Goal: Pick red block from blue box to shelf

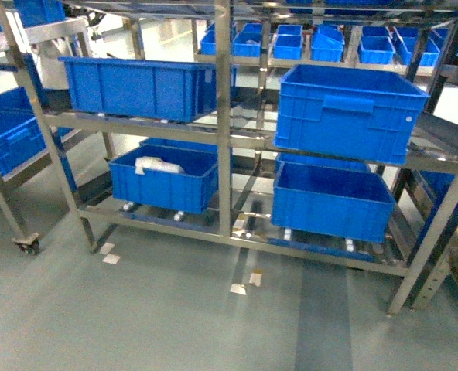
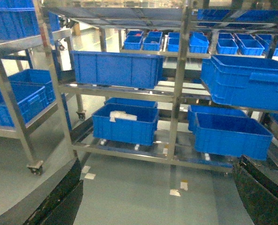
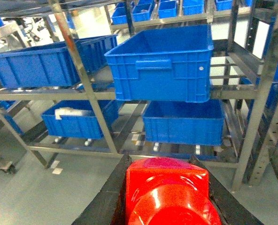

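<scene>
The red block [image 3: 169, 192] fills the bottom of the right wrist view, stud toward the camera. My right gripper [image 3: 160, 159] is shut on it, with a black finger pressed against each side. It hangs in front of the shelf [image 3: 87, 93], a steel rack that spans the head view [image 1: 223, 116]. My left gripper [image 2: 158, 187] is open, its dark fingers [image 2: 59, 197] spread wide with only bare floor between them, facing the shelf [image 2: 180, 93]. Neither gripper shows in the head view. Blue boxes are in view.
Dark blue ribbed crates sit on the rack: upper left [image 1: 136, 85], upper right [image 1: 345, 108], lower left [image 1: 163, 182] holding something white [image 1: 155, 165], lower right [image 1: 329, 201]. A second rack on casters [image 1: 28, 246] stands at left. Tape marks [image 1: 238, 289] dot the grey floor.
</scene>
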You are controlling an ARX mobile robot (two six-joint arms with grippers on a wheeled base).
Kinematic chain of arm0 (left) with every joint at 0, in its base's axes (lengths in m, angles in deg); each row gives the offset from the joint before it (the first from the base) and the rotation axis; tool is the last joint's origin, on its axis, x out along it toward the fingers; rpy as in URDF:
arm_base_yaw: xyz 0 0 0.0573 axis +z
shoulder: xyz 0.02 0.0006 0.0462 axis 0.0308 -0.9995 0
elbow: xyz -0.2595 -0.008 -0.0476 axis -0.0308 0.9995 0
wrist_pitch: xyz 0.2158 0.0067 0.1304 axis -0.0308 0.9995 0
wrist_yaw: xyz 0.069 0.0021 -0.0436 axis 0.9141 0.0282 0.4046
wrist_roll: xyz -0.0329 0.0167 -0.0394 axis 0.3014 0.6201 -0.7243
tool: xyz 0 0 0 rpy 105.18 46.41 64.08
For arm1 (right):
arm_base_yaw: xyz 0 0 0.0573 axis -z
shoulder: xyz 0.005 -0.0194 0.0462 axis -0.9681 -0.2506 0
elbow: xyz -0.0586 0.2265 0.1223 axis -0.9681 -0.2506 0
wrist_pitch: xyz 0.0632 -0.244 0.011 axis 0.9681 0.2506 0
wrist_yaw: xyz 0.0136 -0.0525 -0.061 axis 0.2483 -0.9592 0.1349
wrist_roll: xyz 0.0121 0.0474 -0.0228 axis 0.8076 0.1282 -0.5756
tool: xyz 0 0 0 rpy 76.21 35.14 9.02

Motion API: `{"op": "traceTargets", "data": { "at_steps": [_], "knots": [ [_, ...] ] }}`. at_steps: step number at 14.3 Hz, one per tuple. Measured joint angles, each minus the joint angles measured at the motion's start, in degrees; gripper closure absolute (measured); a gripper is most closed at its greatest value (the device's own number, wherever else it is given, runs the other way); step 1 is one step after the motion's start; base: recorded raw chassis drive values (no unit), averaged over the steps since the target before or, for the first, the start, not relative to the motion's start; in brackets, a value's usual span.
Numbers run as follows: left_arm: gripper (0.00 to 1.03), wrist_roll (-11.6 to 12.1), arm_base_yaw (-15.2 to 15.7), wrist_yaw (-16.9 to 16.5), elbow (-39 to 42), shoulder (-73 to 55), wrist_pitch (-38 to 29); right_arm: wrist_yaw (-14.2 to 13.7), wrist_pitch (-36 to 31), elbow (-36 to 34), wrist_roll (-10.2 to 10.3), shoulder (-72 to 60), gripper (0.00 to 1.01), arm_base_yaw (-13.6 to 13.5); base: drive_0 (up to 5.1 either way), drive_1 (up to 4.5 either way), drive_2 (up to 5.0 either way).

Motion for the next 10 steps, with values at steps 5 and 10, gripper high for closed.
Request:
{"op": "traceTargets", "data": {
  "at_steps": [5,10],
  "knots": [
    [0.05,0.0,0.0,-0.1,0.0,0.0,0.0,0.0,0.0,0.0,0.0,0.0,0.74,0.0,-1.3,-1.27,-1.3],
    [0.05,0.0,0.0,0.0,0.0,0.0,0.0,0.0,0.0,0.0,0.0,0.0,0.74,0.0,0.0,0.00,0.0]
  ]
}}
